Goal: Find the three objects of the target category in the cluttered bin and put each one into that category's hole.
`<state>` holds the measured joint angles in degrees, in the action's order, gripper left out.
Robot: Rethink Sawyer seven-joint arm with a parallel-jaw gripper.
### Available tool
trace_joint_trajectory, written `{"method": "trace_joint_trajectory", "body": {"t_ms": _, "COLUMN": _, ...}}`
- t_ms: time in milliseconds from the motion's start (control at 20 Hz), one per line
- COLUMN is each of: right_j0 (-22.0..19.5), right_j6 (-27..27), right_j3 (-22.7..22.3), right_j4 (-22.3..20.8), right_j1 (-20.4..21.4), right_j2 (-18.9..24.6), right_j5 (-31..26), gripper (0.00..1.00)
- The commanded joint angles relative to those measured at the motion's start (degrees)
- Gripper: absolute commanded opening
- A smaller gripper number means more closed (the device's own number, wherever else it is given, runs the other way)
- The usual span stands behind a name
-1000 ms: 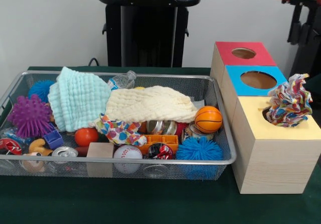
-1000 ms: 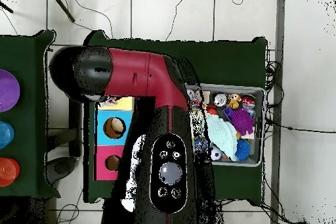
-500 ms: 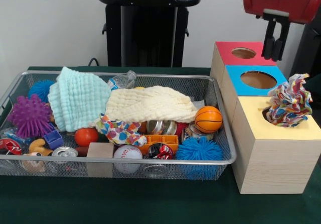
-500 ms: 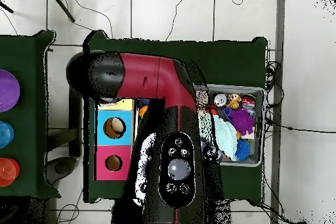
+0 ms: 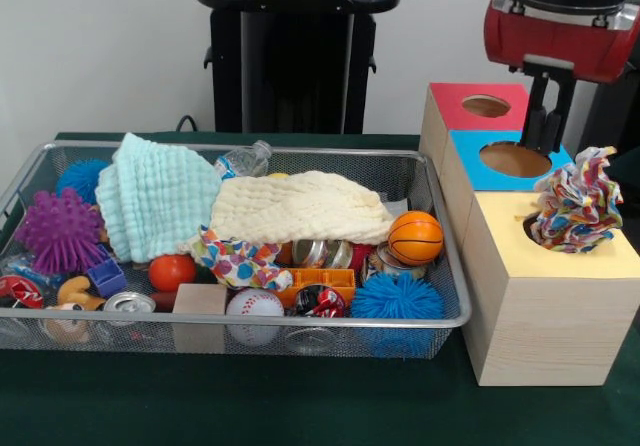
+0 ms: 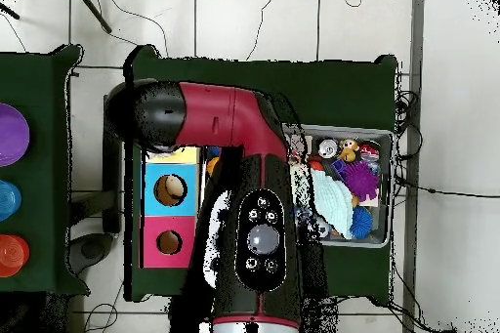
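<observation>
A green cloth (image 5: pixel 300 406) covers the desk, and a pale wall (image 5: pixel 100 46) stands behind it. In the overhead view the floor (image 6: pixel 449 104) is light tile with dark seams and cables trailing over it, and a second green surface (image 6: pixel 39 85) at the left edge carries purple, blue and orange round lids.

A wire bin (image 5: pixel 455 266) takes up the desk's left and middle. At its left end lie a purple spiky ball (image 5: pixel 58 231) and a blue spiky ball (image 5: pixel 78 178). A mint cloth (image 5: pixel 155 196) is heaped at the bin's back left, and a cream cloth (image 5: pixel 300 208) lies across the middle, next to a plastic bottle (image 5: pixel 245 158). A patterned cloth (image 5: pixel 235 261) peeks out below the cream one. Along the front edge sit an orange ball (image 5: pixel 172 271), a wood block (image 5: pixel 200 311), a baseball (image 5: pixel 254 311), crushed cans (image 5: pixel 318 299) and a blue fuzzy ball (image 5: pixel 397 298). A small basketball (image 5: pixel 414 238) rests by the bin's right wall.

Three wooden boxes stand in a row at the desk's right edge: a red-topped box (image 5: pixel 455 116) farthest back, a blue-topped box (image 5: pixel 470 171) in the middle and a yellow-topped box (image 5: pixel 560 266) in front. A second patterned cloth (image 5: pixel 578 201) sits bunched in the yellow box's hole, mostly sticking out.

The gripper (image 5: pixel 548 131) hangs above the blue box's hole, holding nothing; its fingers are closed.
</observation>
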<state>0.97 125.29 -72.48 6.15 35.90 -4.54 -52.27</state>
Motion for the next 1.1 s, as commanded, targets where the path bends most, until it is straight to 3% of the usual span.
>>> {"method": "trace_joint_trajectory", "body": {"t_ms": 50, "right_j0": -1.3, "right_j6": 1.5, "right_j3": -9.9, "right_j4": 0.6, "right_j1": -2.2, "right_j2": 6.0, "right_j5": 4.6, "gripper": 0.0}}
{"method": "trace_joint_trajectory", "body": {"t_ms": 350, "right_j0": -1.7, "right_j6": 0.6, "right_j3": -12.8, "right_j4": 1.6, "right_j1": -0.2, "right_j2": 6.9, "right_j5": 5.3, "gripper": 0.0}}
{"method": "trace_joint_trajectory", "body": {"t_ms": 650, "right_j0": -2.9, "right_j6": -0.1, "right_j3": -11.4, "right_j4": 1.6, "right_j1": -0.4, "right_j2": 7.8, "right_j5": 3.4, "gripper": 0.0}}
{"method": "trace_joint_trajectory", "body": {"t_ms": 1100, "right_j0": -4.0, "right_j6": 1.8, "right_j3": -5.6, "right_j4": 3.7, "right_j1": 5.1, "right_j2": 8.1, "right_j5": -13.0, "gripper": 0.0}}
